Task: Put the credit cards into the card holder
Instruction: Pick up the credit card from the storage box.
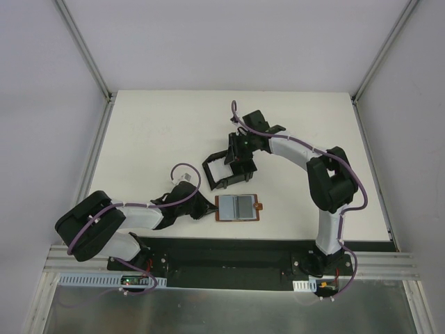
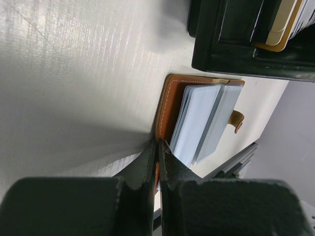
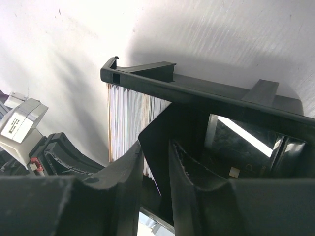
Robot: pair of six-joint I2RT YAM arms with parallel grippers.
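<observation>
The black card holder [image 1: 217, 177] stands mid-table with a stack of cards [image 3: 127, 118] upright inside it. My right gripper [image 1: 240, 156] reaches into it from behind. In the right wrist view the right gripper [image 3: 156, 147] is closing its jaws narrowly on an angled black card in the holder [image 3: 197, 91]. Just in front lies the open brown wallet [image 1: 220, 207] with pale blue-grey plastic sleeves in it. In the left wrist view two of these sleeves [image 2: 202, 118] overlap. My left gripper [image 2: 160, 145] is shut, pinching the wallet's left leather edge [image 2: 172, 103].
The wallet's strap tab [image 1: 261, 206] points right. The card holder [image 2: 236, 44] sits close behind the wallet in the left wrist view. White walls and metal rails [image 1: 104, 97] enclose the table, and both arm bases stand on the black plate [image 1: 229, 254] at the near edge.
</observation>
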